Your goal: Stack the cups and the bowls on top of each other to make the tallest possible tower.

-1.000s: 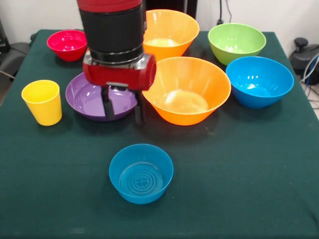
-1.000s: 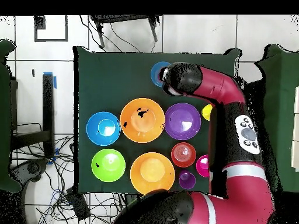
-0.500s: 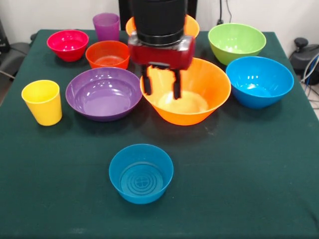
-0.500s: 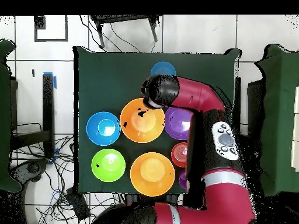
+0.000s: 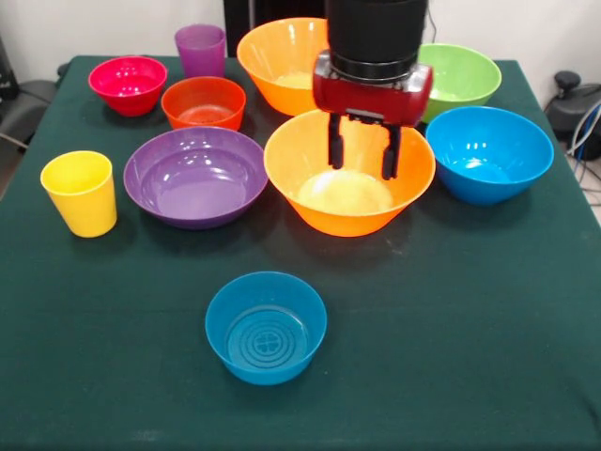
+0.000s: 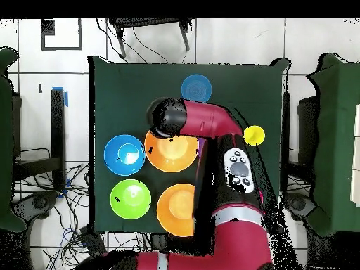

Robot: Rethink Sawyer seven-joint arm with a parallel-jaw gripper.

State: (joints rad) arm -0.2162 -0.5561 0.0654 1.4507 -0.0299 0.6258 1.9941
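Gripper (image 5: 363, 158) is hanging over the mid-table orange bowl (image 5: 349, 170), fingers spread apart and gripping nothing, tips held above the bowl by its near rim. I am seeing the red arm (image 6: 211, 126) in the overhead view covering that bowl's edge and hiding the purple bowl.

Second large orange bowl (image 5: 286, 58) is sitting behind it toward the far edge, partly masked by the wrist. Green bowl (image 5: 462, 77) is lying near the far corner on the picture's right in the front view, with the medium blue bowl (image 5: 488, 152) just in front of it, close beside the mid-table orange bowl.

Wide purple bowl (image 5: 195, 175) is resting just beside that orange bowl on the other side. Orange-red bowl (image 5: 203, 102), pink-red bowl (image 5: 127, 84) and purple cup (image 5: 200, 49) are grouping toward the far corner on the picture's left. Yellow cup (image 5: 80, 192) is standing upright near that side edge. Teal bowl (image 5: 266, 325) is sitting alone toward the near edge. Nothing is stacked; every piece is sitting on the green cloth (image 5: 451, 319)
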